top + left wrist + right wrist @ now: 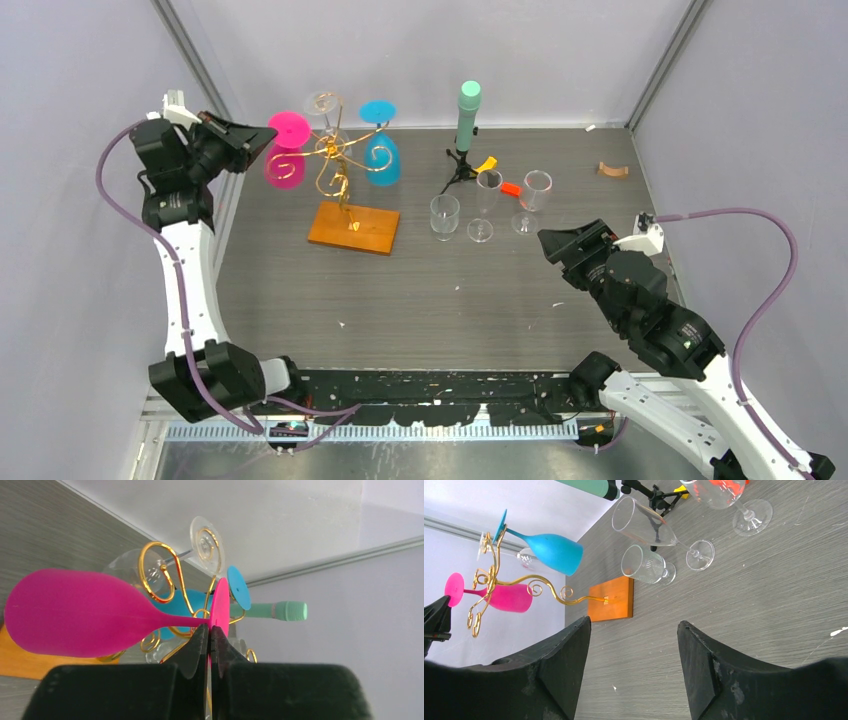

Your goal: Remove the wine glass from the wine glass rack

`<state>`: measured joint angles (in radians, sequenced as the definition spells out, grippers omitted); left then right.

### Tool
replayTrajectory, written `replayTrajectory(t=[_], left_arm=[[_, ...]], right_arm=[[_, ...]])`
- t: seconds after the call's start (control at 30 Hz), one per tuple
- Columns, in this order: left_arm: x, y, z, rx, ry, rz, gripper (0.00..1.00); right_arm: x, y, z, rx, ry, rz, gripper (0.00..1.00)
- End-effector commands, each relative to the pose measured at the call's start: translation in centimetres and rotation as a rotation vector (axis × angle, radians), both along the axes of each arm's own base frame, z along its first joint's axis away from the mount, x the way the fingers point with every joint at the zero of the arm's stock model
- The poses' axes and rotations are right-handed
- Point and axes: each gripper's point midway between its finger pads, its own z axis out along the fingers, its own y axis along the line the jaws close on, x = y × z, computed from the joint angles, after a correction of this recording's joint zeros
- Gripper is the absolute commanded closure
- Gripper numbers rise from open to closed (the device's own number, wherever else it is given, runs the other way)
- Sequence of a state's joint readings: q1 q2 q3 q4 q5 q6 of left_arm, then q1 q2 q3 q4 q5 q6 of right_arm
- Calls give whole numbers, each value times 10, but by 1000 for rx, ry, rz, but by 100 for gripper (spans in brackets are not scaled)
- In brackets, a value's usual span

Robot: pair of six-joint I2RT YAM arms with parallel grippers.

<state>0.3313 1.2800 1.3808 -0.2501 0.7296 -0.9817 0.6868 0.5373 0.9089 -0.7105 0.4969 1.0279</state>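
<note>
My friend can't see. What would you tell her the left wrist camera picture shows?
The left hand is pinched shut on the round foot of a pink wine glass, which hangs on the gold wine glass rack. Behind it hang a clear glass and a blue glass, with a mint-green cylinder beyond.

The wine glass rack (352,228) stands back left on the table (420,300), with 3 wine glasses (285,150) hanging on it. To its right stands a cylinder on a tripod (466,125), and 3 glasses (444,215) stand just before that.
</note>
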Motion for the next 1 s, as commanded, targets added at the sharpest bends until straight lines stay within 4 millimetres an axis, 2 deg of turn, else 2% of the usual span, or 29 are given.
replayTrajectory(t=[0.0,0.17,0.33,0.4,0.53,0.63,0.8,0.97], left_arm=[[-21,16,2,167,33,123,100],[-36,33,8,280,47,225,100],[-52,38,39,357,-6,277,100],[-61,34,59,382,-47,273,100],[-81,14,108,406,-162,202,100],[-98,-10,139,371,-261,102,100],[-119,-54,179,217,-412,-135,100],[-132,-77,212,29,-538,-322,100]], right_arm=[[7,3,14,31,-42,-10,30],[8,7,15,38,-43,3,28],[6,7,16,46,-50,6,26],[6,6,17,48,-53,7,26],[6,9,20,50,-64,22,25],[7,12,21,53,-64,31,25],[8,18,23,64,-69,50,24],[10,21,29,64,-82,61,24]])
